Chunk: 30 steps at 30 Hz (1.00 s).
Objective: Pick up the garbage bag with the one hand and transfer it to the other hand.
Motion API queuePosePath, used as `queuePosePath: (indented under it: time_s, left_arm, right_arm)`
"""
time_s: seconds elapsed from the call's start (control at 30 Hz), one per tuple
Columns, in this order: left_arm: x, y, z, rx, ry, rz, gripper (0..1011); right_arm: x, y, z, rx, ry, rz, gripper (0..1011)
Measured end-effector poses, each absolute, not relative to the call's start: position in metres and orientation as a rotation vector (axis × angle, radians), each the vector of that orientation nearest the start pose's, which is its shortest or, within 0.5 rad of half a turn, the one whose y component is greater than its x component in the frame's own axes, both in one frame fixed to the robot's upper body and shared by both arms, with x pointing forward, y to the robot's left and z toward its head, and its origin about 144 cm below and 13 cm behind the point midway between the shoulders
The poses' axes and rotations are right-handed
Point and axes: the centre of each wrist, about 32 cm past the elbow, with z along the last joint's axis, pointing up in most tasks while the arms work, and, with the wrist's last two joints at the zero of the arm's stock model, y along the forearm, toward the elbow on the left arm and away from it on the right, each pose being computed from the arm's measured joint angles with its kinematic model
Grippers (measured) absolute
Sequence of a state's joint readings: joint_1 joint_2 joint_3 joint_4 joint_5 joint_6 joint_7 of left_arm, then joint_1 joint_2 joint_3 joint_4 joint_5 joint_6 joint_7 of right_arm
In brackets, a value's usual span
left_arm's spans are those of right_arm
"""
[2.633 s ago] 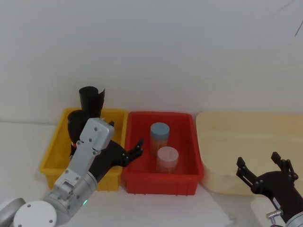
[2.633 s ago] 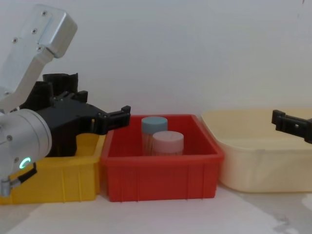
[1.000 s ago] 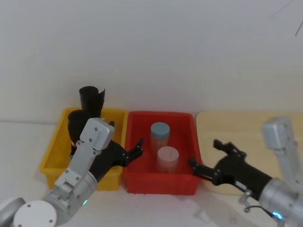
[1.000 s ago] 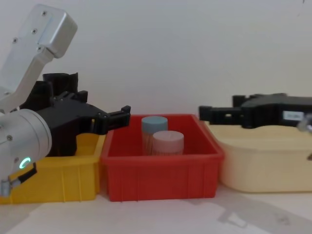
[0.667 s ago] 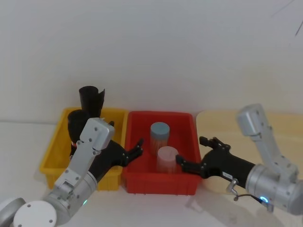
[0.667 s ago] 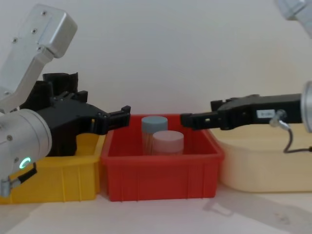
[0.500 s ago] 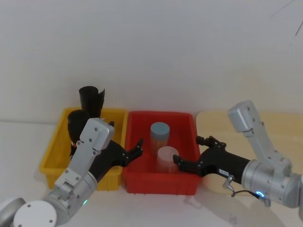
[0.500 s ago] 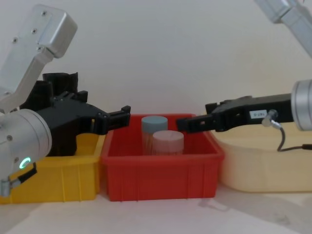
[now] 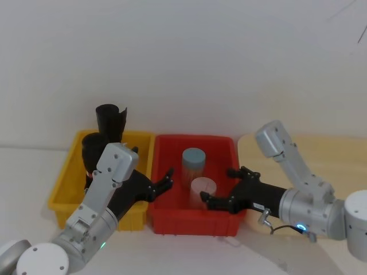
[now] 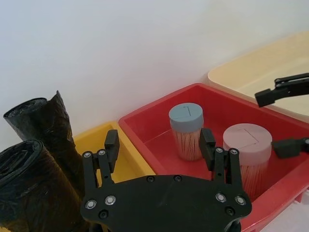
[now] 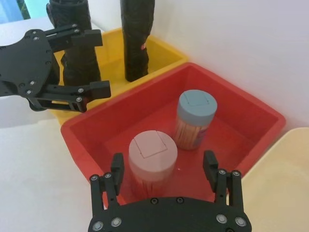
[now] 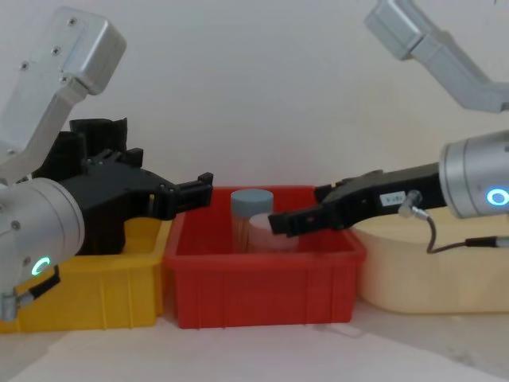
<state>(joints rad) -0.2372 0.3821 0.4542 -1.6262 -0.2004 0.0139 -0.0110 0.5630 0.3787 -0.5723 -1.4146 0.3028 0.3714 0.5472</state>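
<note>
You have not started the real work yet: the garbage bag [image 9: 90,150] stands upright at the back left of the yellow bin [image 9: 62,175], just in front of the taller roll [image 9: 110,121] with the flared top, and nothing is touching it. Your left gripper [image 9: 162,180], the one with the green ring that is keeping still, hovers over the wall shared by the yellow bin and the red bin [image 9: 195,137]. Its fingers are spread wide and hold nothing, and they point away from the bag, towards the jars. Your right gripper [image 9: 218,186], the labelled one going for the pink-lidded jar, reaches in over the red bin from the other side. It too is spread and empty, with one fingertip just beside the pink-lidded jar [image 9: 202,184] and the blue-lidded jar [image 9: 194,156] a little behind. The two grippers face each other across the red bin much as they would for a handover, but there is nothing to hand over. By my reading every step remains: bring the right gripper onto the pink-lidded jar, close on it, lift it clear of the red bin, carry it to the left gripper, let that one close, then release.
</note>
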Motion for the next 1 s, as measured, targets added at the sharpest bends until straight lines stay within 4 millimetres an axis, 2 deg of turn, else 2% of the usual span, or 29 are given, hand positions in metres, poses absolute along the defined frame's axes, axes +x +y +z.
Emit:
queuePosePath:
  time_s: [0.6, 0.87, 1.0]
  left_arm:
    - [0.492, 0.198, 1.204, 0.061, -0.268, 1.124, 1000]
    - [0.492, 0.198, 1.204, 0.061, -0.268, 1.124, 1000]
    - [0.492, 0.198, 1.204, 0.061, -0.268, 1.124, 1000]
  right_arm:
    - [0.585, -0.181, 1.248, -0.387, -0.025, -0.604, 1005]
    - [0.589, -0.178, 1.246, -0.391, -0.023, -0.601, 841]
    - [0.589, -0.177, 1.246, -0.392, -0.022, -0.600, 711]
